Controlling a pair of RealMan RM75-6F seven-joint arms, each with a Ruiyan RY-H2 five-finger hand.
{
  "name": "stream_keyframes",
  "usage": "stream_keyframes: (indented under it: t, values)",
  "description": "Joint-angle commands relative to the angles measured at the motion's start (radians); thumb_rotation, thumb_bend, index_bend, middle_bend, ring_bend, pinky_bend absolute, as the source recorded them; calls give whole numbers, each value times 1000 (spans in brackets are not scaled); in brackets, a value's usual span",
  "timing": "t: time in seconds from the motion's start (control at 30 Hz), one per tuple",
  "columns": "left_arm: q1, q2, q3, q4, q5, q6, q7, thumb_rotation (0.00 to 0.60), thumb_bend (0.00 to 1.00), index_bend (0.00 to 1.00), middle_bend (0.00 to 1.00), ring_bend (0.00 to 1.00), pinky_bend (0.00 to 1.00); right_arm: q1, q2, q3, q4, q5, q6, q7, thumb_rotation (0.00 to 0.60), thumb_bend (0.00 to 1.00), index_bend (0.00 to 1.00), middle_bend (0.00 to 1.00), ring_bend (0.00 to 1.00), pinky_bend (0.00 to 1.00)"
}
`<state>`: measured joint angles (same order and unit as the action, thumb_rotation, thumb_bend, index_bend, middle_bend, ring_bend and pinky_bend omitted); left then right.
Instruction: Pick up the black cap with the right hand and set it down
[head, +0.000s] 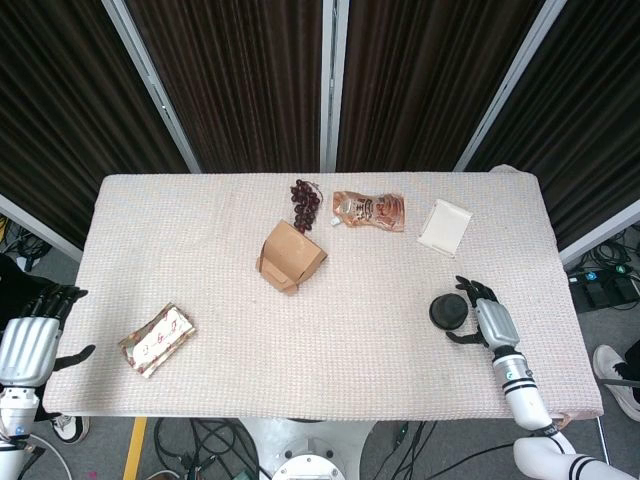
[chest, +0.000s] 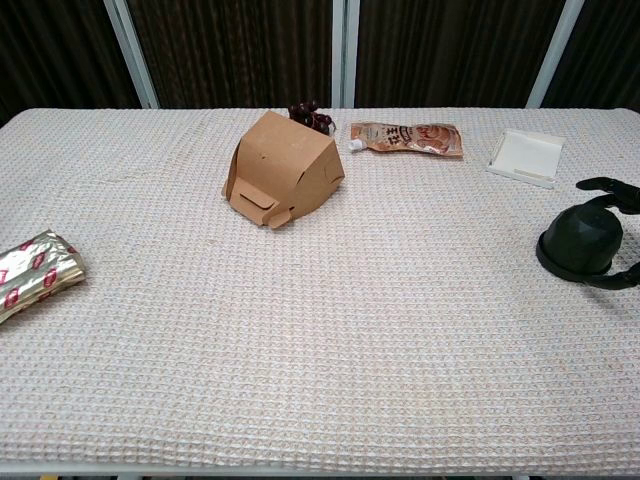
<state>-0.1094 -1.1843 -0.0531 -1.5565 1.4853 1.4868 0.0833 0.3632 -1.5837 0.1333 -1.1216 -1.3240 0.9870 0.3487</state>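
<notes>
The black cap (head: 448, 311) (chest: 580, 242) stands on the table's right side, dome up. My right hand (head: 485, 319) (chest: 622, 232) is open just to its right, its dark fingers spread around the cap's far and near sides; whether they touch it I cannot tell. My left hand (head: 28, 340) hangs open beyond the table's left edge, holding nothing, and only the head view shows it.
A brown cardboard box (head: 290, 257) sits mid-table, with dark grapes (head: 305, 203) and a brown pouch (head: 370, 210) behind it. A white tray (head: 445, 226) lies at the back right, a foil snack pack (head: 156, 339) at the front left. The table edge (head: 560, 300) runs close to the right hand.
</notes>
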Motion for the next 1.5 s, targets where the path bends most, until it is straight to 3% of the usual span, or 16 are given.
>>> stream_keyframes:
  t: [0.03, 1.5]
  values:
    - [1, 1, 0, 2, 1, 2, -4, 600, 36, 214, 193, 124, 283, 5, -8, -2, 6, -2, -5, 1, 600, 43, 1, 170, 0, 0]
    - [-1, 2, 0, -1, -6, -10, -11, 600, 36, 214, 192, 125, 283, 15, -19, -2, 6, 20, 2, -35, 600, 108, 2, 293, 0, 0]
